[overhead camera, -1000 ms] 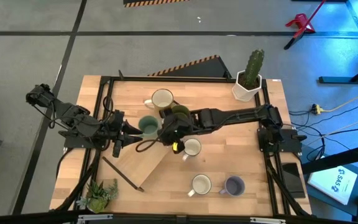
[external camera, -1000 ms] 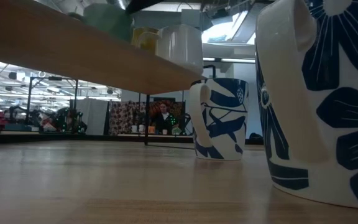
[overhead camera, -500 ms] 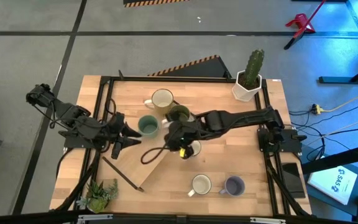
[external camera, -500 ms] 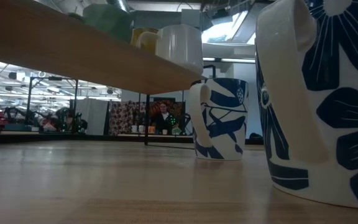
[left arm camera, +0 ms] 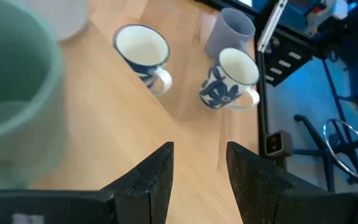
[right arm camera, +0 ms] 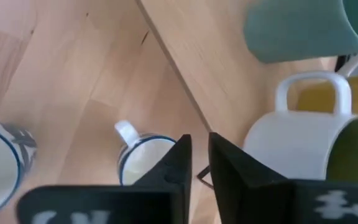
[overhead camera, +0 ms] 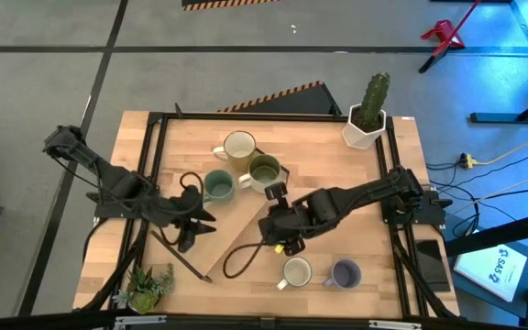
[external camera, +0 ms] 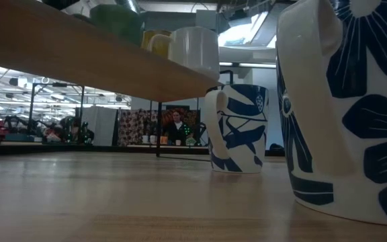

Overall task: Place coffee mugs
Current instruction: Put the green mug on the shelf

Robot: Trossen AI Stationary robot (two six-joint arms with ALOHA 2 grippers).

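Your right gripper (overhead camera: 276,223) sits mid-table, fingers nearly pressed together, empty. At its 12 o'clock sits the olive-lined mug (overhead camera: 264,170), at 10 the teal mug (overhead camera: 218,185) and at 11 the cream mug (overhead camera: 238,147); at 5 o'clock, a white mug (overhead camera: 296,271) and lavender mug (overhead camera: 345,273). Your left gripper (overhead camera: 193,230), at 9 o'clock, is spread, empty.

left pincer (overhead camera: 193,234) open and empty, right pincer (overhead camera: 280,240) nearly closed
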